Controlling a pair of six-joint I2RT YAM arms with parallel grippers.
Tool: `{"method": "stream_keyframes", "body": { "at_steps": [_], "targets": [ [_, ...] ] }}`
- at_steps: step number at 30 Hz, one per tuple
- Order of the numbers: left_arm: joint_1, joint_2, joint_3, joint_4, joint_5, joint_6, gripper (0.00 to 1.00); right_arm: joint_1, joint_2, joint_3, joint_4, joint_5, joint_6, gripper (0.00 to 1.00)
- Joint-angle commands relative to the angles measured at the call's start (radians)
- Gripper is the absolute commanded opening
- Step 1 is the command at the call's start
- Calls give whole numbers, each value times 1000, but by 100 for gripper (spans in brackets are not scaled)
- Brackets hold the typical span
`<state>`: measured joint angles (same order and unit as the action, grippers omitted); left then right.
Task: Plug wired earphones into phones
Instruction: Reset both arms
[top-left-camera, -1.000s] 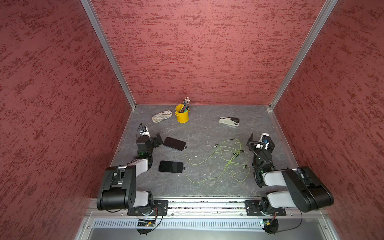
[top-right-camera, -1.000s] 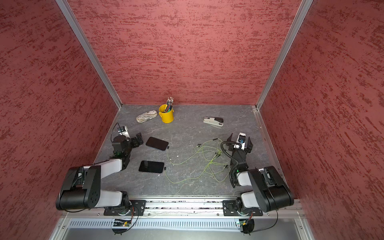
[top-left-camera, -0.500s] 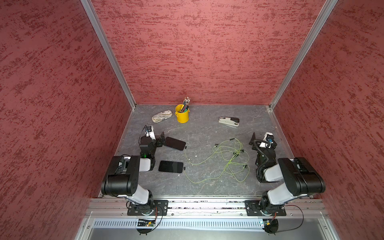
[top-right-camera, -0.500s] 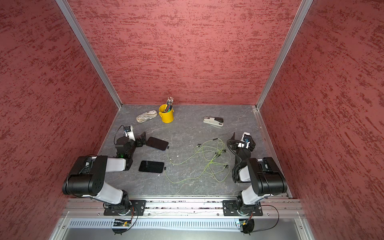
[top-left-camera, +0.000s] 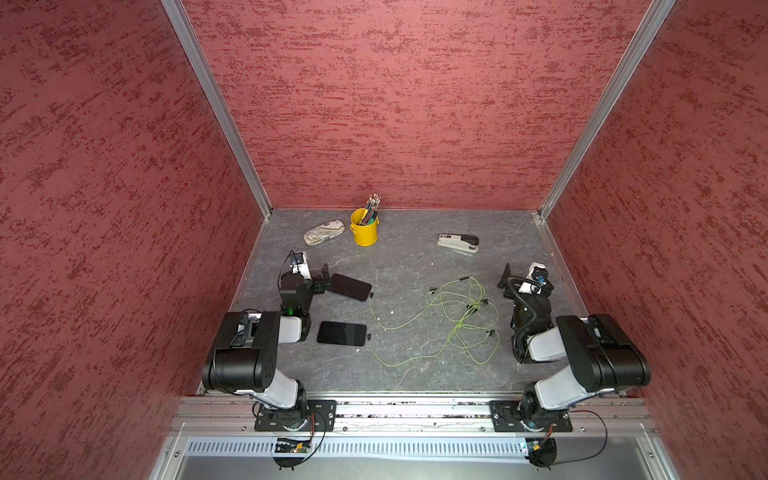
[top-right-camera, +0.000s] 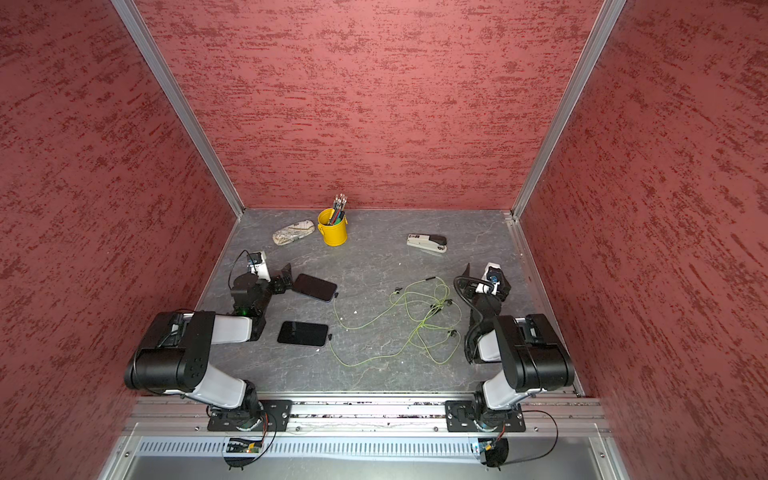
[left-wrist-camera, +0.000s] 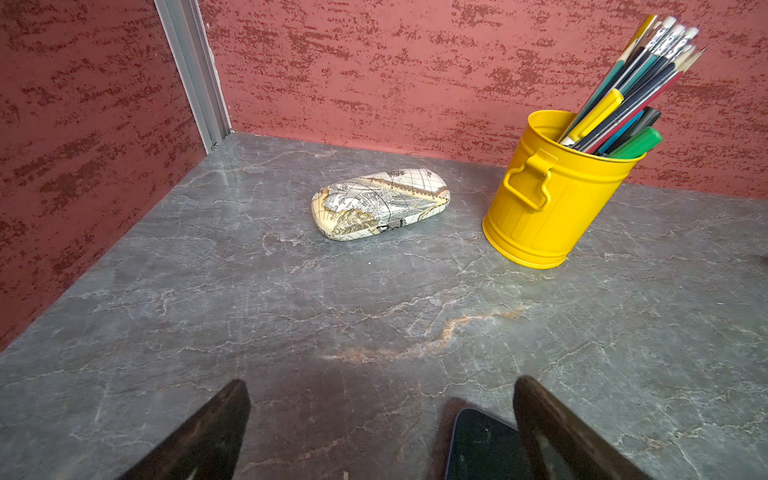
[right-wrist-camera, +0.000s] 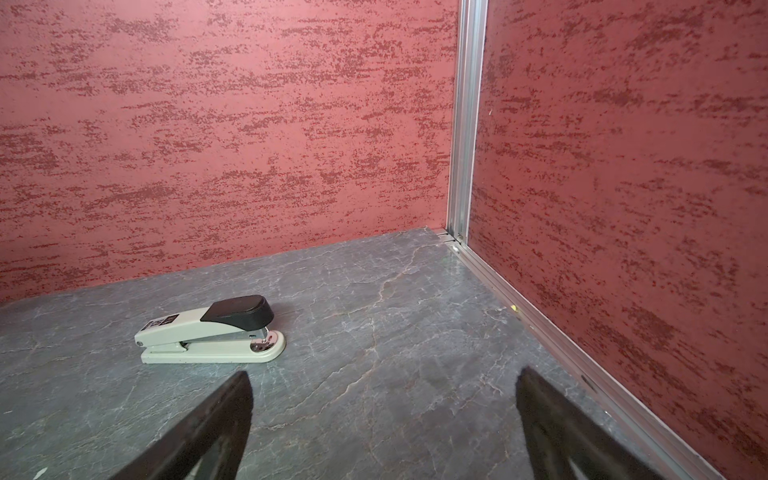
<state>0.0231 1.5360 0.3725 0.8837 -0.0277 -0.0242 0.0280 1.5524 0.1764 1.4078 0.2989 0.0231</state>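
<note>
Two black phones lie on the grey table's left side in both top views, one farther back (top-left-camera: 350, 287) (top-right-camera: 314, 287) and one nearer (top-left-camera: 342, 333) (top-right-camera: 302, 333). The lime-green wired earphones (top-left-camera: 453, 316) (top-right-camera: 415, 320) sprawl loosely in the middle. Their black plugs (top-left-camera: 370, 295) (top-left-camera: 367, 336) sit right at the phones' right ends; I cannot tell whether they are seated. My left gripper (top-left-camera: 318, 277) (left-wrist-camera: 380, 384) stands open and empty by the far phone's left end, with that phone's corner (left-wrist-camera: 482, 444) beside one finger. My right gripper (top-left-camera: 519, 276) (right-wrist-camera: 382, 376) is open and empty, right of the cables.
A yellow bucket of pencils (top-left-camera: 364, 227) (left-wrist-camera: 552, 195) and a map-printed glasses case (top-left-camera: 324, 231) (left-wrist-camera: 380, 203) stand at the back left. A grey-and-black stapler (top-left-camera: 458, 242) (right-wrist-camera: 212, 330) lies at the back right. Red walls close in three sides.
Both arms have moved only a little, mostly in the first half second. The grippers stayed open and well above the table; phones and cables have not moved.
</note>
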Motion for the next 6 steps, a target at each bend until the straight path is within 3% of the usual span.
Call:
{"method": "stream_keyframes", "body": {
  "at_steps": [1,6],
  "targets": [
    [-3,-3,2,20,-6,20,100,-5,3,16,-8,5,11,99],
    [-4,-2,2,20,-5,19,100,-5,-1,5,15,23,14,99]
  ]
}}
